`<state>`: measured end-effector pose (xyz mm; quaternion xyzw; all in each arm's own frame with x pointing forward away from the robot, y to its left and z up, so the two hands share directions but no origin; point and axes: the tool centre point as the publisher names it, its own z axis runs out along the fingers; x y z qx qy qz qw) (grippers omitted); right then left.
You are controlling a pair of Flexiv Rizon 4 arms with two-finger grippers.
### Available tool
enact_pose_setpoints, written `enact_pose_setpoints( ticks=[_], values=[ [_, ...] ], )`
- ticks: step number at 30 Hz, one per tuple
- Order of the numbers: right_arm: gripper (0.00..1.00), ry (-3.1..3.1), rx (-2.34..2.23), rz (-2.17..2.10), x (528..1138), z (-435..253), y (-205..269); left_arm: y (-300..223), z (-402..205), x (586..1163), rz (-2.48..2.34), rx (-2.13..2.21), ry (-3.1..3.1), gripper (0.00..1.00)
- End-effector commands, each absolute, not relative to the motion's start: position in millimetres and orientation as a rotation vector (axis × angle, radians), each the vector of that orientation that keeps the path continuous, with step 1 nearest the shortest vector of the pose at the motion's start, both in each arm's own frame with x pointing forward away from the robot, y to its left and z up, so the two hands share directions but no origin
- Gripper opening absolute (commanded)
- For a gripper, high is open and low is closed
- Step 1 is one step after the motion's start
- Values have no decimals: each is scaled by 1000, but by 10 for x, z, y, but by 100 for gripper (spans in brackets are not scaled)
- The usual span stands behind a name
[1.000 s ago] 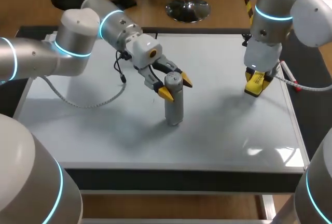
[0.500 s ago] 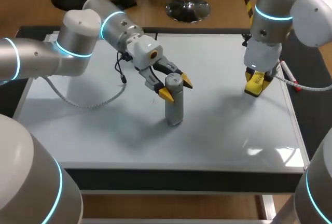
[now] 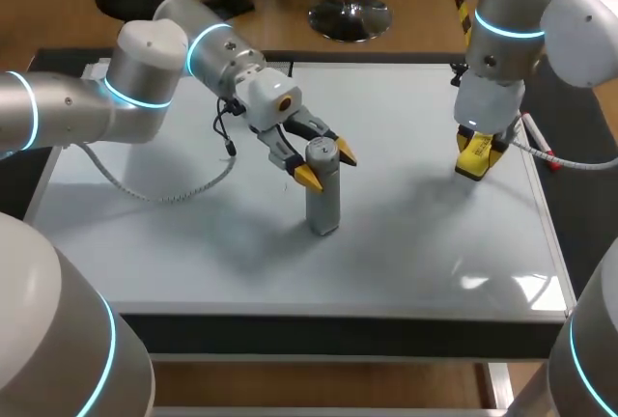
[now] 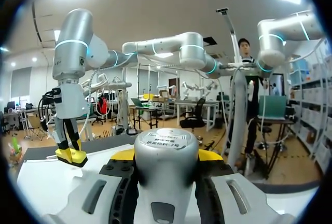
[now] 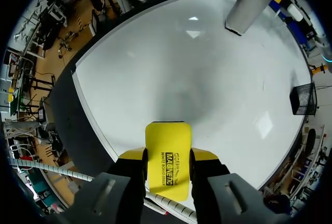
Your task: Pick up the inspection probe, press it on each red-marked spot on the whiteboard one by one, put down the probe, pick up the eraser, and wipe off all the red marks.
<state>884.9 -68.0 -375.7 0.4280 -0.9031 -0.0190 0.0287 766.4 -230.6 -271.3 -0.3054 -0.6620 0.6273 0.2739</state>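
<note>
The inspection probe, a silver cylinder, stands upright near the middle of the whiteboard. My left gripper is shut on its upper part, one yellow tip on each side. In the left wrist view the probe fills the gap between the fingers of that gripper. My right gripper points straight down near the board's right edge, shut on the yellow eraser, which is held above the board. The right wrist view shows the eraser between the fingers, the probe far ahead. I make out no red marks.
A grey cable from my left arm droops over the board's left half. A white cable runs off my right gripper past the board's right edge. The near edge of the board lies in front of both grippers.
</note>
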Motion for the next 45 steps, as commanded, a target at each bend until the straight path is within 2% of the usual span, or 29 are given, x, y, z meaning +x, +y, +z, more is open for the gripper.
enact_pose_setpoints(
  ticks=[1,24,45],
  values=[
    [0,-2785,1323,-55,8854,-3752,-685,-2285,-2759,7677,1688,-817,-1776,0],
    [0,-2785,1323,-55,8854,-3752,-685,-2255,-2739,7659,1673,-809,-1782,0],
    [0,-2785,1323,-55,8854,-3752,-685,-1827,-2438,7918,1620,-841,-1863,0]
  ],
)
